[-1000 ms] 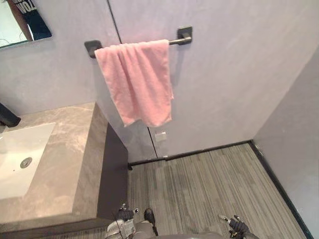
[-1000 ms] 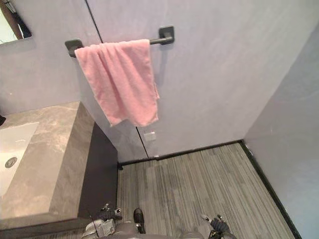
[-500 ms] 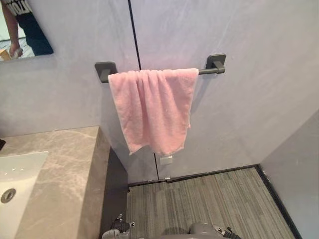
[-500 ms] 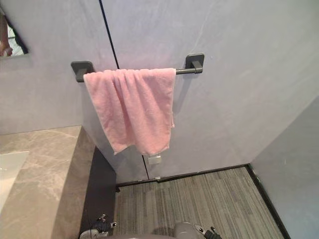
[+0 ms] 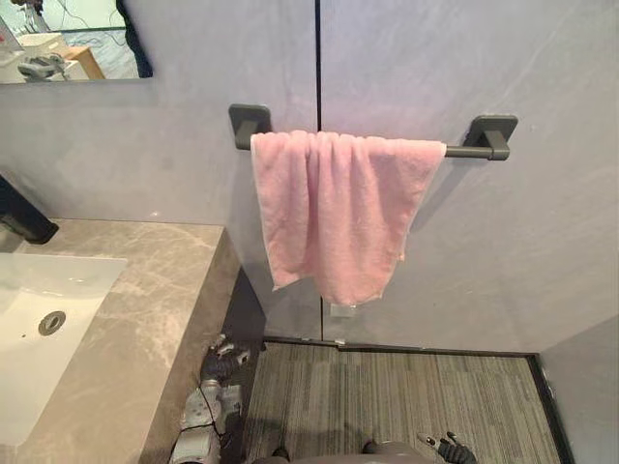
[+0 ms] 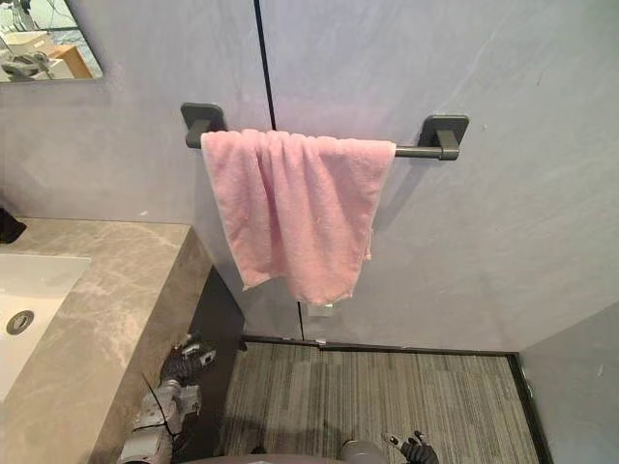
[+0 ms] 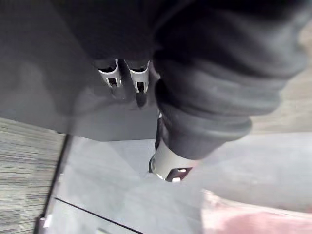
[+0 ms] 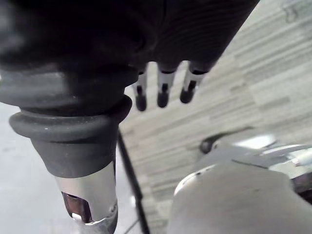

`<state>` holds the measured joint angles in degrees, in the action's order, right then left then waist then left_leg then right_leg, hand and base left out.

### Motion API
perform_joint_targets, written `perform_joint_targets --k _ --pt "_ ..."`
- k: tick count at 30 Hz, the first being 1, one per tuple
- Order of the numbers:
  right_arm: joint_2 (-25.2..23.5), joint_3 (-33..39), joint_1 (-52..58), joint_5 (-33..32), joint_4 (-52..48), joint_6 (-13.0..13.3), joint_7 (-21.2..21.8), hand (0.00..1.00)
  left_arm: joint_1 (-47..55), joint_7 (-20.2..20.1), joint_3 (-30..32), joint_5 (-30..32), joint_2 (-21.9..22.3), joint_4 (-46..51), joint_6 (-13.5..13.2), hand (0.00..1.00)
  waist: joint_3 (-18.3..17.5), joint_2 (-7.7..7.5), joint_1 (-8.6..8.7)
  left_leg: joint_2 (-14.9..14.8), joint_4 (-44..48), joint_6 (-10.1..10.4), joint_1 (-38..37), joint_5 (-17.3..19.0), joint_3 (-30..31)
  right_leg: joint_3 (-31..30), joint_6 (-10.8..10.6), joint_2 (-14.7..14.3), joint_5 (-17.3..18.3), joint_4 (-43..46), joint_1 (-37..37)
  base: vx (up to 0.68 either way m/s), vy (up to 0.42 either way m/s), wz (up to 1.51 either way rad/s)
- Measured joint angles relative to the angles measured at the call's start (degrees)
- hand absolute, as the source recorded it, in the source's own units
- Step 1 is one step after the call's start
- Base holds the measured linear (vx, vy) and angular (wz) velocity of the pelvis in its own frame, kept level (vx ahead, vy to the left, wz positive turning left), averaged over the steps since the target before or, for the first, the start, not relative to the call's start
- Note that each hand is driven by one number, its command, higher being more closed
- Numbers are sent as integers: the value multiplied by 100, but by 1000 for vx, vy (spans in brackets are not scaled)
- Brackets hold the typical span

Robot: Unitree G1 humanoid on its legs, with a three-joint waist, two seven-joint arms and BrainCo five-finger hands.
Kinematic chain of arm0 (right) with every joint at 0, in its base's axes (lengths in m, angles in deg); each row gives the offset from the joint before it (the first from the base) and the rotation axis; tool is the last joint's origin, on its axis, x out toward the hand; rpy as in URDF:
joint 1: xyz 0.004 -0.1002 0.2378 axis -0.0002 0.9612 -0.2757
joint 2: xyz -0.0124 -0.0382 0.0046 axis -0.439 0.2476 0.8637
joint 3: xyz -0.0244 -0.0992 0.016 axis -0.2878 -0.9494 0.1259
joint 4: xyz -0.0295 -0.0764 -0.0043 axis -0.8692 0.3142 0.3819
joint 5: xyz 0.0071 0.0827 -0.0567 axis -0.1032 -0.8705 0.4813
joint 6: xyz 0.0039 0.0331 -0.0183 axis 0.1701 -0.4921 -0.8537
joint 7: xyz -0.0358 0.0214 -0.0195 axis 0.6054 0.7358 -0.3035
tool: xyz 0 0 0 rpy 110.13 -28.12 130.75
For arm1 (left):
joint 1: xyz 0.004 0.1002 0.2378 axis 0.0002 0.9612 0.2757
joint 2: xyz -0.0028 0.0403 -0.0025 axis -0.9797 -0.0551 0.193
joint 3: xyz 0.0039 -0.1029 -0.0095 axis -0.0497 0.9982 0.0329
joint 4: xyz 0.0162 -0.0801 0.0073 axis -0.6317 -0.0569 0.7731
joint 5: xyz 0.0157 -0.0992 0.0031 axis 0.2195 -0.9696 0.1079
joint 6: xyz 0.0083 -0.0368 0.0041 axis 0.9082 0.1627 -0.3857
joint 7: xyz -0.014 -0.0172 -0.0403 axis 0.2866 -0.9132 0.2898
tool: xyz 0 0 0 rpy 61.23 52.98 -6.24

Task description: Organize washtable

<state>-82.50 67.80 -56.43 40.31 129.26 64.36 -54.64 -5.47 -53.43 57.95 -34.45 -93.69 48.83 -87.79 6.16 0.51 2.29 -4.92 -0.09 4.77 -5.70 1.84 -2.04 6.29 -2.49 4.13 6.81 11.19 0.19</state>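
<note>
The view has swung: the white sink basin (image 5: pixel 39 338) and grey marble counter (image 5: pixel 164 309) sit left, and the pink terry towel (image 5: pixel 338 213), draped over its dark wall bar (image 5: pixel 479 150), is now centred and likely the next target. The left hand (image 5: pixel 222 358) hangs released beside the counter, well below the towel. The right hand (image 5: pixel 452 450), also released, is lower right.

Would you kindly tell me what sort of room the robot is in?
Most likely a bathroom: a pink towel hangs over a wall rail, and beside it a stone-look counter holds a white sink, with a mirror above.
</note>
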Motion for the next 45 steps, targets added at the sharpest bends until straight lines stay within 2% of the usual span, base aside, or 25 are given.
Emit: perform_joint_targets --k 4,10,12,16,19,21,31,35,39,45 --pt "11 -149 224 6 -154 -4 7 0 -27 -7 16 -433 -33 509 -51 0 -22 55 11 -50 -10 -13 19 -19 28 -9 -3 -37 -90 -133 54 -137 -17 -3" --pt "59 -287 482 78 -363 -15 26 0 -225 -222 26 -1170 -509 1008 -132 0 -19 183 23 -246 -132 44 22 -28 26 -24 11 -239 -95 -232 36 -67 -61 -4" --pt "126 -374 575 195 -367 -27 63 0 -281 -251 106 -1341 -587 1119 -194 0 -123 188 26 -296 -160 42 24 -39 24 -33 35 -295 -80 -231 14 29 -67 -5" --pt "236 -327 634 238 -380 -37 134 0 -486 -238 268 -1460 -772 1333 -306 0 -224 370 29 -313 -192 115 5 -104 28 -31 140 -306 20 -29 -92 90 -31 0" --pt "238 -317 610 244 -378 -42 136 0 -654 -220 403 -1464 -1099 1334 -351 0 -235 370 30 -310 -198 117 -27 -105 26 -22 190 -300 87 103 -112 88 -10 4" --pt "243 -311 563 260 -364 -47 142 0 -849 -201 447 -1463 -1492 1338 -388 0 -234 372 12 -300 -195 115 -53 -109 14 -25 200 -304 101 141 -144 80 -10 -1" --pt "238 -248 471 456 -356 -47 255 0 -1276 -148 419 -1464 -2242 1390 -463 0 -237 364 31 -203 -194 75 -81 -133 -83 -174 190 -259 92 172 -194 -35 12 -4" --pt "241 -250 487 458 -368 -47 260 0 -1424 -387 303 -1792 -2509 1386 -463 0 -230 366 34 -205 -196 47 15 -119 -120 -215 162 -262 43 171 -259 -83 1 -5" --pt "249 -250 556 461 -437 -44 284 0 -1619 -830 -48 -2266 -2915 1386 -465 0 -213 400 64 -206 -209 26 3 -104 -169 -244 136 -258 31 172 -263 -27 -4 -3" --pt "337 -252 585 466 -536 -34 418 0 -1832 -1357 -524 -2521 -3235 1352 -467 0 -201 534 177 -205 -281 62 -23 -127 -277 -337 143 -233 39 265 -369 26 6 -9"
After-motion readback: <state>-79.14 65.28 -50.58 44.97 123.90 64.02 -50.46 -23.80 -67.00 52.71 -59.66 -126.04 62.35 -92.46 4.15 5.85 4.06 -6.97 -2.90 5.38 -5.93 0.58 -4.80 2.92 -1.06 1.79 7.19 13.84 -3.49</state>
